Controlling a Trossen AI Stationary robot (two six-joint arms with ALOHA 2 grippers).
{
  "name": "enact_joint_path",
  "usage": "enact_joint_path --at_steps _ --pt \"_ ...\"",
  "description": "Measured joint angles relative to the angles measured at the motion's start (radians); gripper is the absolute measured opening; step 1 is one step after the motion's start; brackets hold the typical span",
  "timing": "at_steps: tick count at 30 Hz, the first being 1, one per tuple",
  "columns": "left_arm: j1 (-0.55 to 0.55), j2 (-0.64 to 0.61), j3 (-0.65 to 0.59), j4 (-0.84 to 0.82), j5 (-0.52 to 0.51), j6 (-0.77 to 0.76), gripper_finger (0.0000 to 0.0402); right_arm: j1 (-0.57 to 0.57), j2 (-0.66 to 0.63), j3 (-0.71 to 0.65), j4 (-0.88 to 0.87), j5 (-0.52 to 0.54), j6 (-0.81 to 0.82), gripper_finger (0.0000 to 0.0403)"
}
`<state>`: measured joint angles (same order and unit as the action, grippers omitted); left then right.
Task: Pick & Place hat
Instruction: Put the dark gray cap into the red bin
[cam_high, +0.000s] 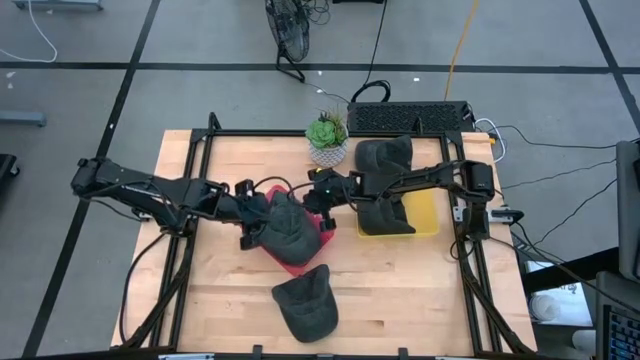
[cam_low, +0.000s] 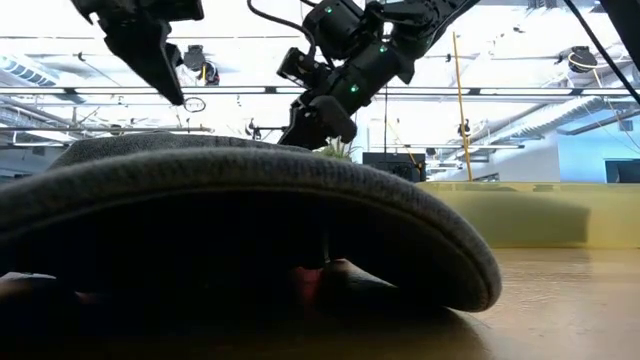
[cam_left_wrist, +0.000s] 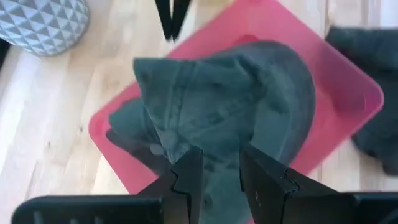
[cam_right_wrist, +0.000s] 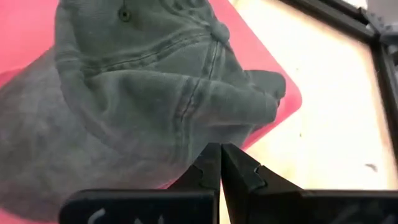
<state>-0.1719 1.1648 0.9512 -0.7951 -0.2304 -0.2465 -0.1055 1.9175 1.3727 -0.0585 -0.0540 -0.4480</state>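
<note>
High view: left gripper (cam_high: 252, 213) hovers part open above a grey hat (cam_high: 287, 227) that lies on the red tray (cam_high: 303, 262) at the counter's (cam_high: 200, 300) middle. Right gripper (cam_high: 322, 197), fingers together and holding nothing, hovers at that hat's right edge. A second hat (cam_high: 307, 302) lies near of the tray; two more sit right, one on a yellow tray (cam_high: 425, 210). A potted plant (cam_high: 327, 139) stands far.

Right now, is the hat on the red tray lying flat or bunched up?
Bunched up: the hat rises in folds off the red tray, beneath the left end effector.
</note>
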Motion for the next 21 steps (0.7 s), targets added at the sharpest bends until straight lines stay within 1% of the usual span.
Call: enact_joint_path --at_steps 2,7,9,12,13,15,19,21 --pt "-0.015 0.000 0.000 -0.024 0.003 -0.002 0.0108 0.001 -0.010 0.000 -0.036 -0.002 0.018 0.0000" --pt "-0.069 0.000 0.000 -0.054 0.052 -0.007 0.0108 0.010 -0.014 0.001 -0.178 -0.003 0.070 0.0000" --pt "-0.091 0.000 0.000 -0.065 0.028 -0.002 0.0108 0.012 -0.012 0.000 -0.209 -0.027 0.093 0.0000" --pt "-0.106 -0.001 -0.012 -0.076 -0.063 0.000 0.0108 0.017 -0.014 -0.020 -0.160 -0.096 0.132 0.0000" --pt "-0.105 -0.001 -0.024 -0.063 -0.071 0.000 0.0108 0.021 -0.013 -0.028 -0.135 -0.113 0.146 0.0000" --pt "-0.100 -0.001 -0.061 -0.036 -0.069 0.000 0.0108 0.031 -0.013 -0.036 -0.104 -0.134 0.160 0.0000" --pt "-0.085 0.000 -0.157 0.031 0.003 0.000 0.0108 0.054 -0.013 -0.053 -0.051 -0.133 0.167 0.0000" --pt "-0.085 0.000 -0.188 0.046 0.011 -0.005 0.0108 0.062 -0.013 -0.057 -0.048 -0.133 0.168 0.0000"
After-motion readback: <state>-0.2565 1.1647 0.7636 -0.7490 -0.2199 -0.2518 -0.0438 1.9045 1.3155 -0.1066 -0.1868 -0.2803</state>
